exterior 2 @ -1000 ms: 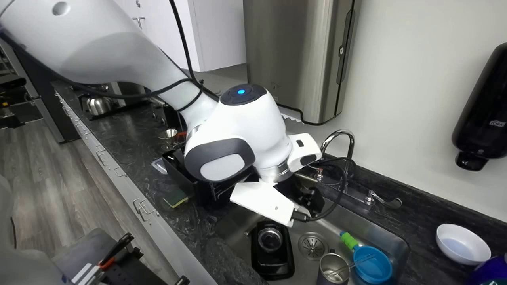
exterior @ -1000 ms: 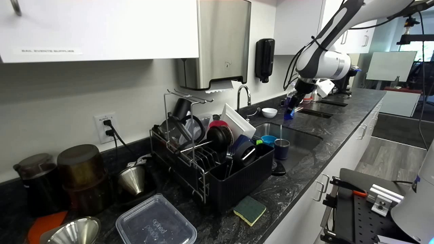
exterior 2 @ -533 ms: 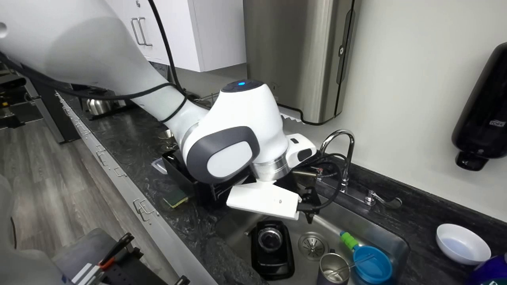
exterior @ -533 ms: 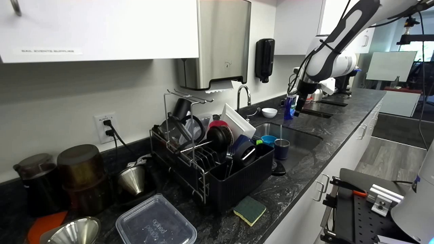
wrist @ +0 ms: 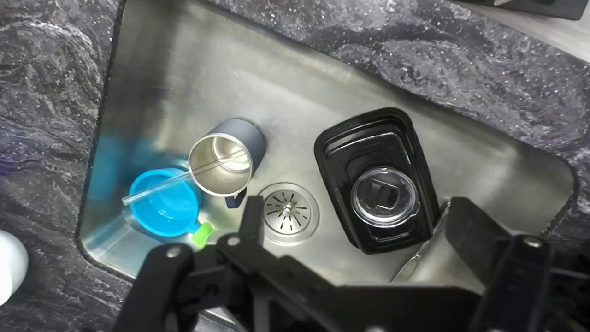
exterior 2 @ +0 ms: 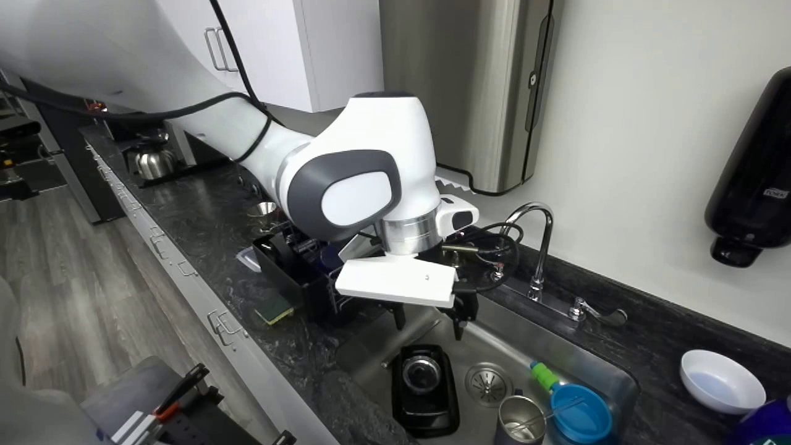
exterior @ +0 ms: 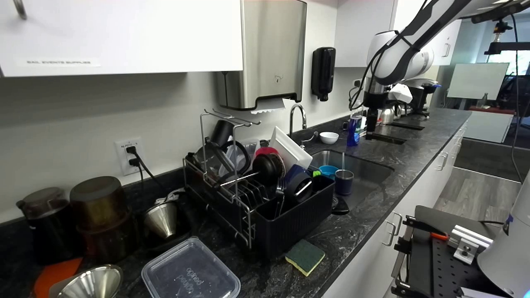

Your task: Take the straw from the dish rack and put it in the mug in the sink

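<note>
The clear straw (wrist: 156,189) stands in the dark blue mug (wrist: 256,138) in the sink (wrist: 295,87). It leans over the mug's rim, above a blue cup. The straw (exterior: 343,160) (exterior 2: 568,405) and mug (exterior: 343,184) (exterior 2: 520,426) show in both exterior views. My gripper (wrist: 357,210) is open and empty above the sink, pointing down, with its fingers either side of a black container far below. It also shows in both exterior views (exterior: 371,131) (exterior 2: 429,322), apart from the mug. The black dish rack (exterior: 290,227) holds dishes beside the sink.
The blue cup (wrist: 168,207) with a green handle sits beside the mug. The black container (wrist: 336,184) with a clear lid and a knife (wrist: 417,258) lie in the sink. The faucet (exterior 2: 547,247) rises behind it. A white bowl (exterior 2: 722,380) and sponge (exterior: 305,256) are on the counter.
My gripper has swung from a tilt to pointing straight down, and the arm has shifted left and up in an exterior view. The straw and mug have not moved.
</note>
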`<action>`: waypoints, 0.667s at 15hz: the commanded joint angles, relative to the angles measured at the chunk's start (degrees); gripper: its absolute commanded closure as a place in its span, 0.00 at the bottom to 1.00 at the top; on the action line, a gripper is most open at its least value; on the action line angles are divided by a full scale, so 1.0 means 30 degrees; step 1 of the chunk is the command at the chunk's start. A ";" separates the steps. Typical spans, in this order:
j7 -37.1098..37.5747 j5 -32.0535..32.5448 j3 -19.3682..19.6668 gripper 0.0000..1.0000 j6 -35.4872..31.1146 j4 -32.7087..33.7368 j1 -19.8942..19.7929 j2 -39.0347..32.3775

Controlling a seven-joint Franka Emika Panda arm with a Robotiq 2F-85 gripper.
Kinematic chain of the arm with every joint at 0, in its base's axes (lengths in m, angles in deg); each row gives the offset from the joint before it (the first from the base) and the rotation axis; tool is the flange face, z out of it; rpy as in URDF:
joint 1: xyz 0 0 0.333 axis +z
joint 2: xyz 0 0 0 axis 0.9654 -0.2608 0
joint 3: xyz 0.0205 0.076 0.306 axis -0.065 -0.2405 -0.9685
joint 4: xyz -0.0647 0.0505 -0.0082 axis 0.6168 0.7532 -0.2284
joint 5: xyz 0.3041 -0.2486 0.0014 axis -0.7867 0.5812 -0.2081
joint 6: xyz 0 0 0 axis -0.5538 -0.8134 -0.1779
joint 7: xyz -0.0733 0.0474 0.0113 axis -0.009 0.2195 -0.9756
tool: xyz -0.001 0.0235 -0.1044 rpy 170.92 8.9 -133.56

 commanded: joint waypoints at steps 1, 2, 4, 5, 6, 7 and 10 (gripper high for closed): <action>0.0242 -0.1444 -0.0020 0.00 0.1540 0.0772 0.0373 0.0104; 0.0287 -0.1898 0.0001 0.00 0.1815 0.1016 0.0448 0.0071; 0.0532 -0.3007 0.0050 0.00 0.1979 0.1359 0.0530 0.0003; 0.0567 -0.3412 0.0069 0.00 0.2040 0.1491 0.0528 -0.0031; 0.0572 -0.3843 0.0093 0.00 0.2090 0.1580 0.0530 -0.0032; 0.0484 -0.4348 0.0128 0.00 0.2135 0.1626 0.0552 -0.0008; 0.0356 -0.4346 0.0097 0.00 0.1675 0.1402 0.0456 0.0127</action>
